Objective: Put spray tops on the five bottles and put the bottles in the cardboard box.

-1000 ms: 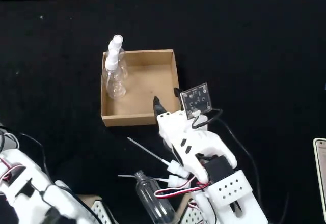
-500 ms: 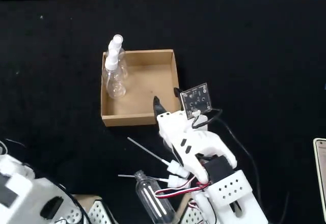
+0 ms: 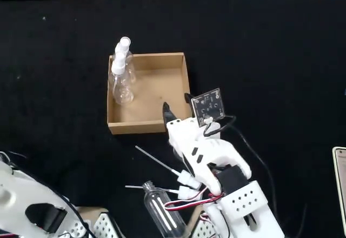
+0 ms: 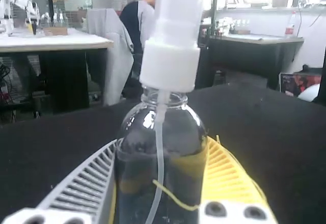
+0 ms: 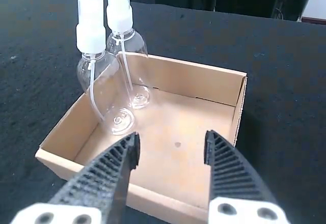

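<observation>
Left wrist view, jaws gripping bottle (image 4: pixel 158 147), right jaws part open

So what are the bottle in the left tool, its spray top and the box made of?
The bottle looks like clear, glossy plastic: the dip tube shows through it and reflections sit on it, though glass can't be excluded. Its spray top seems smooth, opaque white plastic. The box is matte brown cardboard, with thin raw edges.
</observation>
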